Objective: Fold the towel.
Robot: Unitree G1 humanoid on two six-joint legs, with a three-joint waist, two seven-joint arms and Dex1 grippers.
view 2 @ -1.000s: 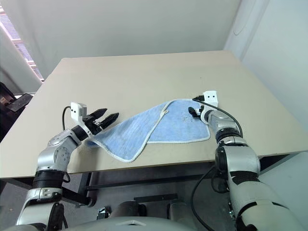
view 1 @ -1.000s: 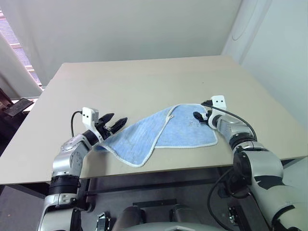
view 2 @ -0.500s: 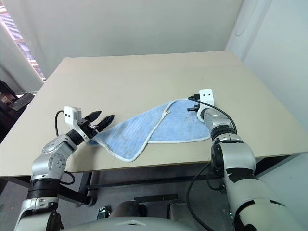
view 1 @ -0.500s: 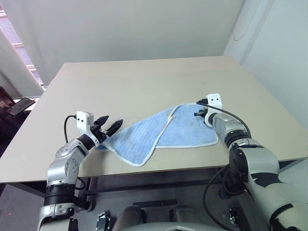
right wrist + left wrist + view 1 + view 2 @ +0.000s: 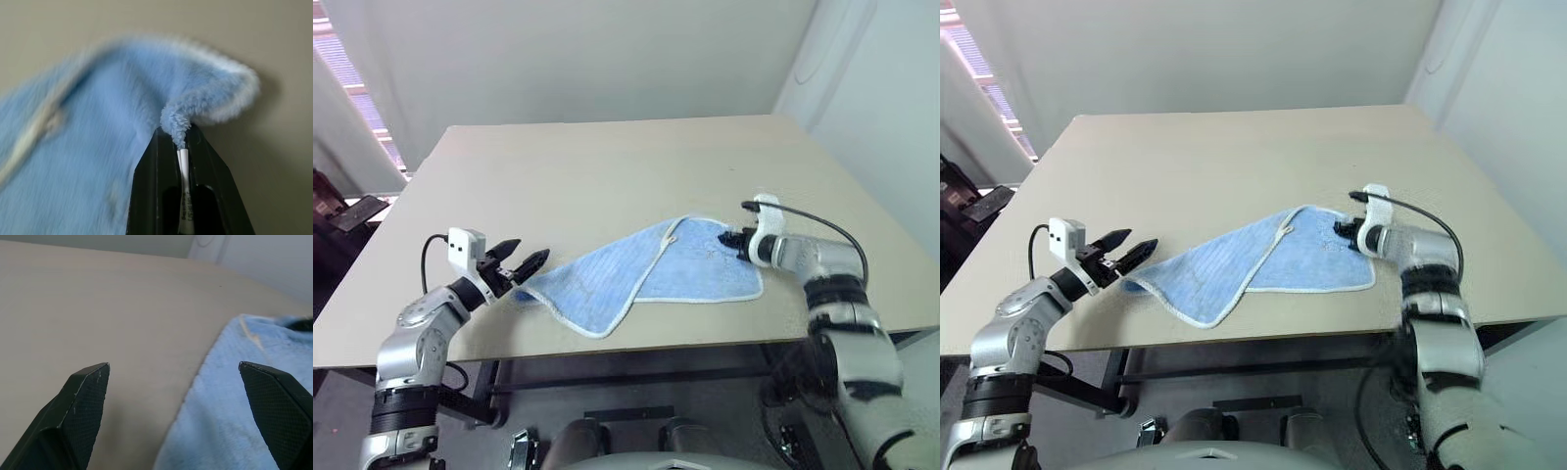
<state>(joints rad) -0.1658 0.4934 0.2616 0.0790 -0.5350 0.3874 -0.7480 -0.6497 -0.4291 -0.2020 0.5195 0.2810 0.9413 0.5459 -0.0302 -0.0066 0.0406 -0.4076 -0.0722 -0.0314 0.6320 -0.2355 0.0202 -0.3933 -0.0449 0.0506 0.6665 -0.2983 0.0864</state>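
The soft light-blue terry towel with white edging (image 5: pixel 646 274) lay near the front edge of the tan table (image 5: pixel 607 166), the right gripper (image 5: pixel 180 147) pinching its corner, the left gripper (image 5: pixel 521 262) spread wide just beside its other end, and the next move was to let go of that corner and grip the towel again.

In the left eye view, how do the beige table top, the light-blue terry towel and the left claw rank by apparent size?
1. Beige table top
2. Light-blue terry towel
3. Left claw, nearer the camera yet clearly smallest
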